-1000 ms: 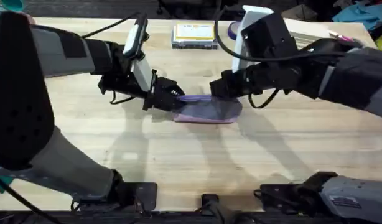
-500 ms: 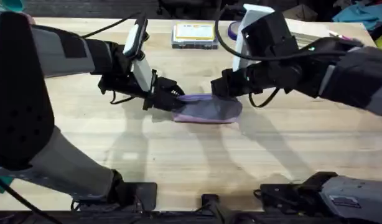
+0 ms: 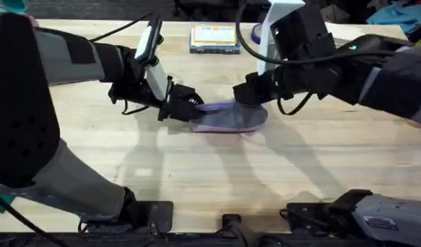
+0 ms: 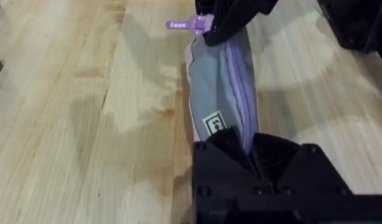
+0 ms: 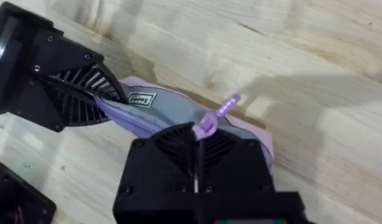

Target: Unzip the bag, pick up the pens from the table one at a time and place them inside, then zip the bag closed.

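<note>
Table [image 3: 197,178] of pale wood planks, bag [image 3: 227,120] mid-surface, clear box [image 3: 214,38] behind

- The bag [image 3: 227,118] lies on the table [image 3: 217,178], about midway between the left and right edges and nearer the far edge than the near one.
- The left gripper [image 3: 190,108] is clamped on the bag's left end, its arm coming in from the left edge.
- The right gripper [image 3: 246,94] is closed on the bag's upper right part, along the lilac zipper line, its arm coming in from the right edge.
- A clear flat box with a yellow label [image 3: 214,38] lies by the far edge, well apart from the bag.
</note>
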Controlling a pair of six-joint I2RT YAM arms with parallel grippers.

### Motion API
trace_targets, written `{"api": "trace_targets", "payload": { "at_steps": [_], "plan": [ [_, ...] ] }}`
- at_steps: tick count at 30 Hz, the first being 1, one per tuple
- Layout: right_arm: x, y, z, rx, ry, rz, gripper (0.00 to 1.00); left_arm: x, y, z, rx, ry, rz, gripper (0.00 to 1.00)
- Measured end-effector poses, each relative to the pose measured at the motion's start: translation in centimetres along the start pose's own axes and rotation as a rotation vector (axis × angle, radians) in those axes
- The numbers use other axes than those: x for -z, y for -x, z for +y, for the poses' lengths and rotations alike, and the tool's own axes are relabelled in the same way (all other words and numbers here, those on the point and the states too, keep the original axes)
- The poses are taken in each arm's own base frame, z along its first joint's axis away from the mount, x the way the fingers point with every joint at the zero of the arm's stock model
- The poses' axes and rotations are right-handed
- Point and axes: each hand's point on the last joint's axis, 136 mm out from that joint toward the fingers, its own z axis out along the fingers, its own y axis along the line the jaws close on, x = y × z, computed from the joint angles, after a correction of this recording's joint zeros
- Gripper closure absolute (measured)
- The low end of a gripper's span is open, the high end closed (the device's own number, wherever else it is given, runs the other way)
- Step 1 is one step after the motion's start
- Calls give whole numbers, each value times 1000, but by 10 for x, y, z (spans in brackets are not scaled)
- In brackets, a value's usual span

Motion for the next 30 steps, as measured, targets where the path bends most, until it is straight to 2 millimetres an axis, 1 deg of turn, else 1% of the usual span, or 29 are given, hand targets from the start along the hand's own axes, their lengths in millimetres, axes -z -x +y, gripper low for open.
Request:
{"api": "trace_targets", "payload": {
  "at_steps": [8,15,21,22,23,24,29,30],
  "plan": [
    [2,1,-7,-24,13,4,971,0,3,1,-7,2,-15,959],
    [11,-8,-24,-108,33,60,970,-6,9,-2,-18,-18,-39,958],
    [32,-8,-49,-191,23,58,971,-6,12,-3,-19,-20,-55,958],
    [39,-15,-83,-252,-71,69,971,-5,5,-2,-12,-15,-22,958],
    [43,-19,-94,-284,-94,77,971,-4,5,-2,-11,-12,-22,958],
    [45,-21,-100,-304,-103,83,971,-4,6,-2,-11,-12,-29,958],
    [50,-30,-111,-344,-121,104,971,-6,7,-3,-14,-18,-28,958],
    [52,-31,-116,-355,-126,106,971,-6,7,-3,-14,-18,-28,959]
  ]
}}
